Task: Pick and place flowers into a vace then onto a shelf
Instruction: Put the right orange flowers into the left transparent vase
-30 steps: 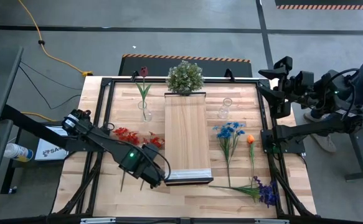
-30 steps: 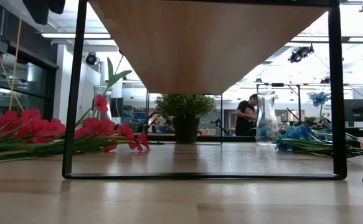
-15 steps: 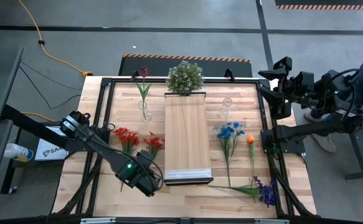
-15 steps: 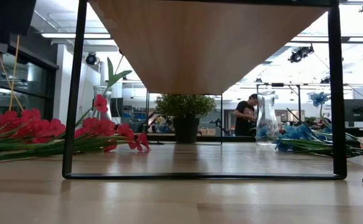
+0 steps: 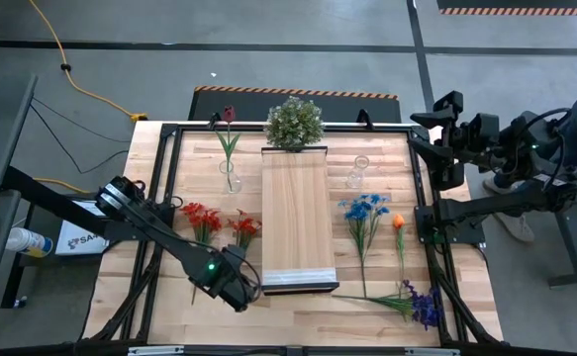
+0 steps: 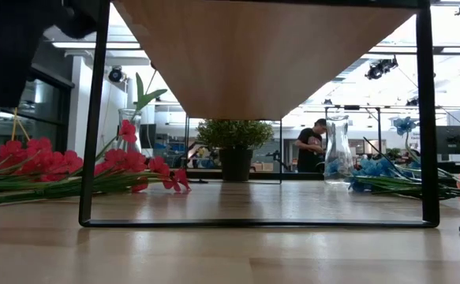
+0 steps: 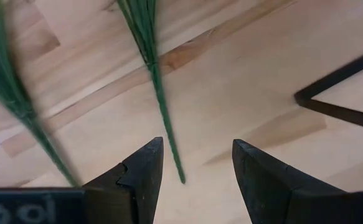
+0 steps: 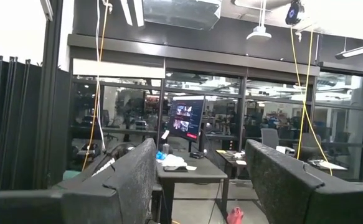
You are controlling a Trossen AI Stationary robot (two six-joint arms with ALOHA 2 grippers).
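Because the flowers' point(image 7: 153, 68) stems are thin and light, close your empty, parted left gripper point(image 7: 197, 180) on the stem end between its jaws.

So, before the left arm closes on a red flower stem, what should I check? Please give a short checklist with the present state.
1. Left gripper fingers open: ok.
2. Thin green stem of the red artificial flowers between the fingers: ok, its end lies by one finger, off centre.
3. Second green stem outside the gap: ok.
4. Fingers low enough to grip: cannot tell.
5. Clear glass vase upright, one dark red flower inside: ok.
6. Right gripper parked beyond the table's right edge, open: ok.
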